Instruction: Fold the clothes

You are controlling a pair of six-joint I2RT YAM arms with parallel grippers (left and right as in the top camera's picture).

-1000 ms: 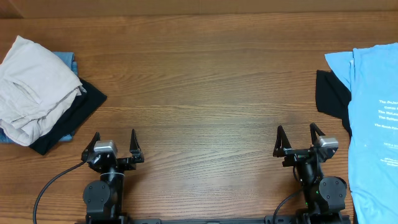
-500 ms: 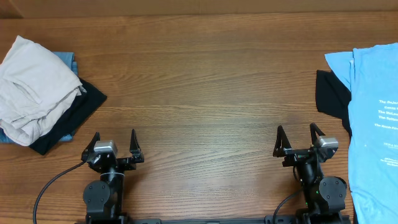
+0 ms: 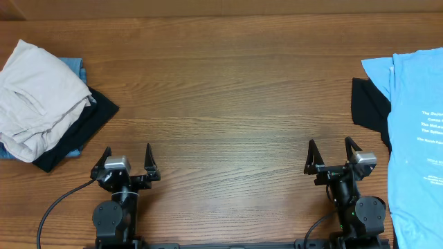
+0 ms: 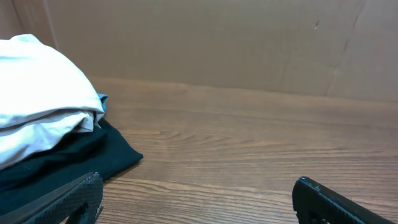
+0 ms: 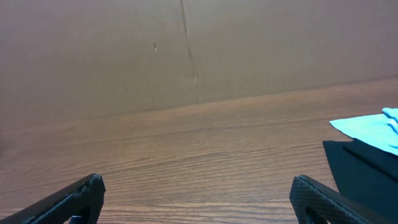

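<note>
A heap of clothes lies at the table's left edge: pale beige trousers [image 3: 34, 97] crumpled on top of a black garment [image 3: 83, 135], with a bit of blue fabric [image 3: 75, 66] behind. The left wrist view shows the same beige trousers [image 4: 37, 112] and black garment [image 4: 68, 158]. At the right edge a light blue T-shirt [image 3: 415, 131] with white lettering lies flat over another black garment [image 3: 368, 104]. My left gripper [image 3: 127, 159] and right gripper [image 3: 332, 155] both stand open near the front edge, nothing between the fingers. Both are apart from the clothes.
Bare wooden table [image 3: 228, 104] stretches between the two piles. A brown cardboard wall [image 5: 186, 50] rises behind the far table edge. A black cable [image 3: 59, 200] runs from the left gripper's wrist.
</note>
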